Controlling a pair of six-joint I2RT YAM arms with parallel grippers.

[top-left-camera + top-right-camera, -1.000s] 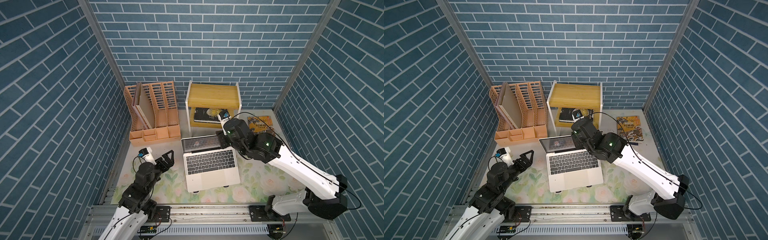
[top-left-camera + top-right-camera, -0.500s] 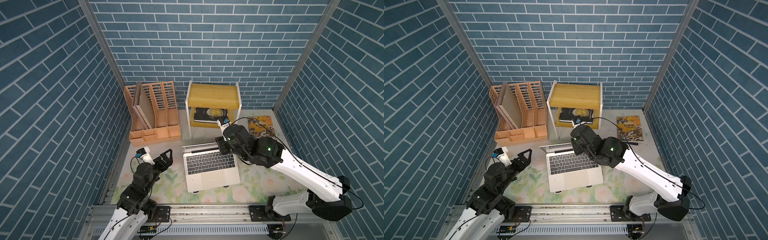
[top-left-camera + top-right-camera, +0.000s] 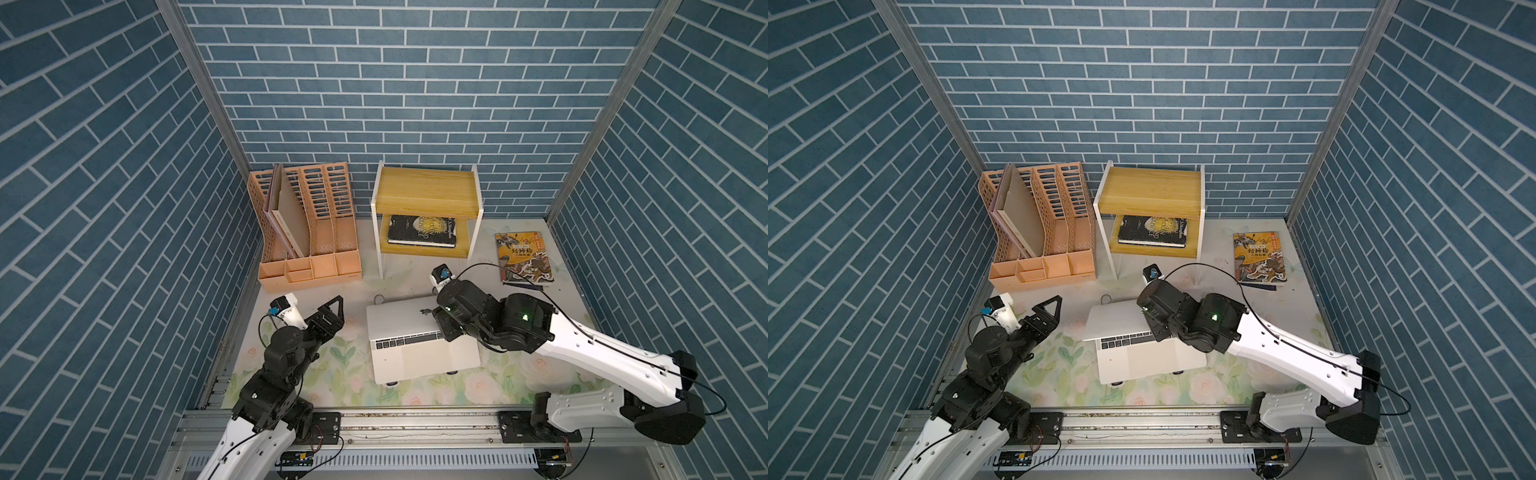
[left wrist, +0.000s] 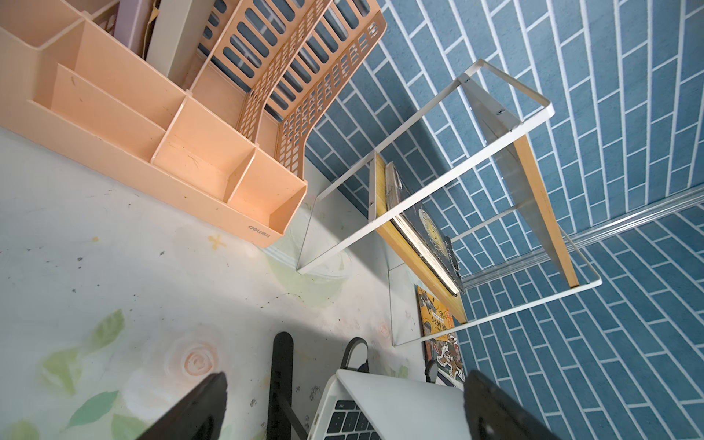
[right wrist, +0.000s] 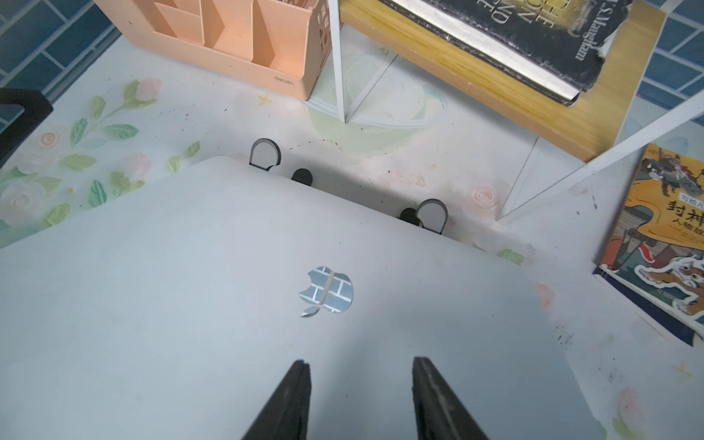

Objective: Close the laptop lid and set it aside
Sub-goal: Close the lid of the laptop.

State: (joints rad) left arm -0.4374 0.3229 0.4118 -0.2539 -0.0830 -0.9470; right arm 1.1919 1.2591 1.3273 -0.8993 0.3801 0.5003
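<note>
The silver-white laptop (image 3: 424, 357) sits mid-table on the floral mat. The laptop lid (image 3: 399, 320) is tipped low over the keyboard, and only a strip of black keys shows at its front edge in both top views. The lid's outer face with the apple logo (image 5: 327, 291) fills the right wrist view. My right gripper (image 5: 360, 364) rests on that face just in front of the logo, its fingers apart with nothing between them. Left of the laptop hovers my left gripper (image 3: 332, 309), wide open and empty. The lid's corner (image 4: 381, 396) shows in the left wrist view.
A black folding stand (image 4: 282, 381) lies under and behind the laptop. A peach file organizer (image 3: 307, 232) stands at the back left. A wooden shelf (image 3: 426, 195) at the back centre holds a black book (image 3: 422, 230). A colourful book (image 3: 524, 257) lies at the back right.
The lid has swung down from near upright to a slant over the keyboard. My right gripper came forward and down with it. The left arm has barely moved.
</note>
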